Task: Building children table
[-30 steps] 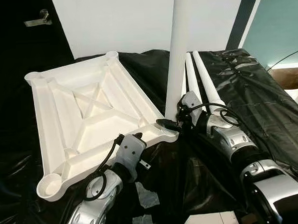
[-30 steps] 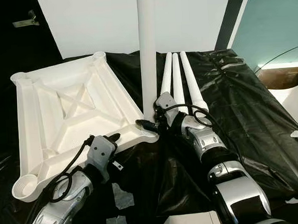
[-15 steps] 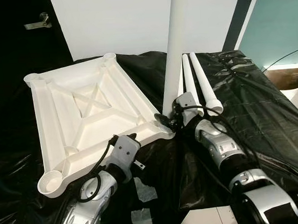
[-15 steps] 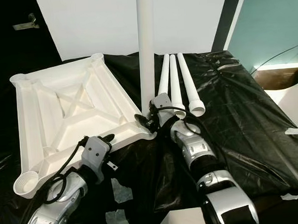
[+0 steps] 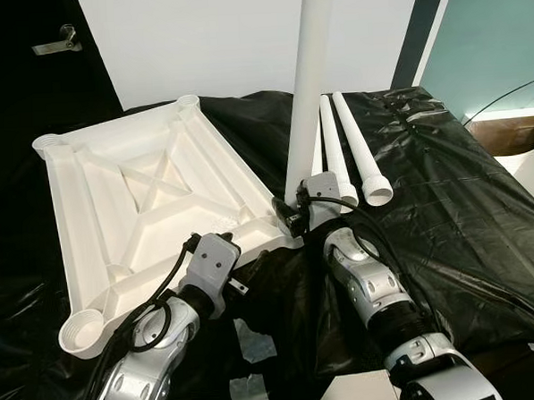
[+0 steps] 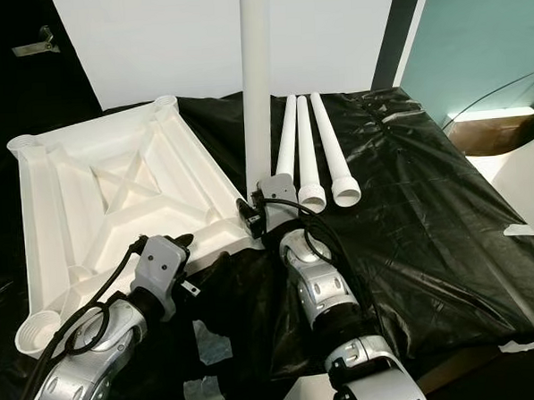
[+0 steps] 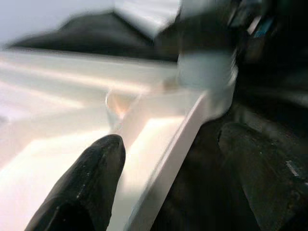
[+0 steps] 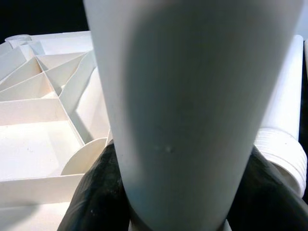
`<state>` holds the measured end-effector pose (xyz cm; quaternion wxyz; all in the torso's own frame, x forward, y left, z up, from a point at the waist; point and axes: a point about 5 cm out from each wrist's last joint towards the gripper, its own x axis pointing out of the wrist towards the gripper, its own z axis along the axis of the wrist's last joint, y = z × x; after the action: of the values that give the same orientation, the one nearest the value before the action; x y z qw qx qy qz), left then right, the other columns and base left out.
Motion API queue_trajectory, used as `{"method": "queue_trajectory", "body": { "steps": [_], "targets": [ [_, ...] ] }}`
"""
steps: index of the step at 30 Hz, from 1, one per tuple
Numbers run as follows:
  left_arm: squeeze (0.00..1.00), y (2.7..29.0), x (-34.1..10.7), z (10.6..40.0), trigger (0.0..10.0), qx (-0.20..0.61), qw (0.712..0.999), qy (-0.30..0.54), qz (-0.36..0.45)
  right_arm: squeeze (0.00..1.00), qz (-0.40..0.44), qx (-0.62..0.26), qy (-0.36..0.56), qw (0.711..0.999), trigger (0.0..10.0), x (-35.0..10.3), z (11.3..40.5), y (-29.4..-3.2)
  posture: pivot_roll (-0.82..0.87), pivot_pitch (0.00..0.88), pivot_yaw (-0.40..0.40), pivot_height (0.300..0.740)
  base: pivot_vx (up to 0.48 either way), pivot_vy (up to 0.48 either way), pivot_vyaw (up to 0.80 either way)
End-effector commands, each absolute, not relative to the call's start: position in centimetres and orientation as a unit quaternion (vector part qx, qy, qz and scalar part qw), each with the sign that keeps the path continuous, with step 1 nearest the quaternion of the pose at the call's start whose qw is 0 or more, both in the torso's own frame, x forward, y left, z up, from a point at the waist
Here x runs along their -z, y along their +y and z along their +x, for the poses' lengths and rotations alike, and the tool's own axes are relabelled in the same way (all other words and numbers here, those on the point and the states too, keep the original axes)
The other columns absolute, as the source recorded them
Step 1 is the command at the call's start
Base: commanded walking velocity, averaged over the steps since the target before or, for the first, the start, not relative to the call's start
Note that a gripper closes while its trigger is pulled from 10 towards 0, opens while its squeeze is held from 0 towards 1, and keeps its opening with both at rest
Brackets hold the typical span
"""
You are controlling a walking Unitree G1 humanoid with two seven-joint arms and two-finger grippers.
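A white table top [image 5: 150, 197] lies upside down on black sheeting, ribs and corner sockets facing up. One white leg [image 5: 313, 81] stands upright in its near right corner socket. My right gripper [image 5: 291, 213] is shut on that leg just above the socket; in the right wrist view the leg [image 8: 183, 106] sits between the black fingers [image 8: 91, 202]. My left gripper [image 6: 198, 250] is open at the top's near rim [image 7: 168, 173], with one finger [image 7: 86, 187] inside the rim and the other outside it. Three spare legs [image 6: 307, 149] lie side by side behind the right arm.
Black plastic sheeting [image 5: 464, 207] covers the whole work surface and hangs over its front edge. A white wall [image 5: 205, 42] stands behind, with a dark door and handle [image 5: 48, 46] at the far left. A brown and white object [image 5: 524, 142] lies at the right.
The whole view has shifted, so the camera moved. My right forearm now reaches the leg from closer in front. The leg stays upright in its socket and the left gripper stays at the rim.
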<state>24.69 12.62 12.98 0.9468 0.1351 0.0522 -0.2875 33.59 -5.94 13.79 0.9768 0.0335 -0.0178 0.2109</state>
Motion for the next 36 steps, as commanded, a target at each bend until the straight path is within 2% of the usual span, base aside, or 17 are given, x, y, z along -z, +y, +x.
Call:
{"method": "queue_trajectory", "body": {
  "steps": [1,9,10,12,13,14,15,18,19,21,22,31,36],
  "targets": [
    [0.0,12.8,-11.8,24.6,10.0,0.318,0.933,0.092,0.145,1.0,0.065,-0.216,-0.014,0.974,10.0,-13.7,33.3,-5.8,0.14,0.035,-0.014,0.74,0.0,0.0,0.0],
    [0.0,14.6,-11.2,25.2,10.0,0.282,0.936,0.127,0.171,1.0,0.066,-0.196,-0.026,0.978,10.0,-14.0,32.9,-7.4,0.14,0.036,-0.012,0.74,0.0,0.0,0.0],
    [0.0,14.8,-11.2,25.2,10.0,0.277,0.937,0.13,0.17,0.48,0.065,-0.196,-0.026,0.978,10.0,-14.0,32.9,-7.5,0.14,0.036,-0.011,0.74,0.0,0.0,0.0],
    [0.0,15.0,-11.2,25.2,10.0,0.275,0.937,0.132,0.173,0.48,0.063,-0.196,-0.028,0.978,10.0,-14.0,32.8,-7.8,0.14,0.036,-0.01,0.74,0.0,0.0,0.0],
    [0.0,15.3,-11.2,25.2,10.0,0.272,0.937,0.136,0.173,0.0,0.063,-0.194,-0.03,0.979,10.0,-14.1,32.8,-8.1,0.14,0.038,-0.01,0.74,0.0,0.0,0.0],
    [0.0,15.5,-11.3,25.2,10.0,0.27,0.937,0.139,0.173,0.0,0.063,-0.193,-0.031,0.979,10.0,-14.1,32.7,-8.3,0.14,0.038,-0.01,0.74,0.0,0.0,0.0],
    [0.0,16.0,-11.3,25.1,7.0,0.267,0.936,0.147,0.175,0.0,0.06,-0.189,-0.033,0.98,10.0,-14.1,32.7,-8.7,0.14,0.04,-0.007,0.74,0.0,0.0,0.0],
    [0.0,16.3,-11.3,25.1,7.0,0.265,0.935,0.153,0.177,0.0,0.059,-0.185,-0.034,0.98,10.0,-14.1,32.6,-9.0,0.14,0.04,-0.007,0.74,0.0,0.0,0.0],
    [0.0,16.9,-11.3,25.0,4.3,0.261,0.931,0.165,0.193,0.0,0.054,-0.18,-0.035,0.982,10.0,-14.1,32.5,-9.5,0.14,0.042,-0.005,0.74,0.0,0.0,0.0],
    [0.0,17.0,-11.3,25.0,4.3,0.26,0.93,0.167,0.197,0.0,0.053,-0.179,-0.035,0.982,10.0,-14.2,32.5,-9.6,0.14,0.042,-0.005,0.74,0.0,0.0,0.0],
    [0.0,17.3,-11.2,25.0,0.0,0.259,0.925,0.176,0.213,0.0,0.053,-0.175,-0.033,0.983,10.0,-14.1,32.4,-9.8,0.13,0.045,0.001,0.74,0.0,0.0,0.0],
    [0.0,18.2,-11.3,25.2,0.0,0.233,0.915,0.208,0.256,0.0,0.055,-0.163,-0.03,0.985,10.0,-14.0,32.4,-10.1,0.13,0.043,0.005,0.74,0.0,0.0,0.0],
    [0.0,18.0,-11.3,25.4,0.0,0.191,0.925,0.216,0.247,0.0,0.055,-0.161,-0.03,0.985,10.0,-14.0,32.3,-10.2,0.13,0.04,0.004,0.74,0.0,0.0,0.0]
  ]
}}
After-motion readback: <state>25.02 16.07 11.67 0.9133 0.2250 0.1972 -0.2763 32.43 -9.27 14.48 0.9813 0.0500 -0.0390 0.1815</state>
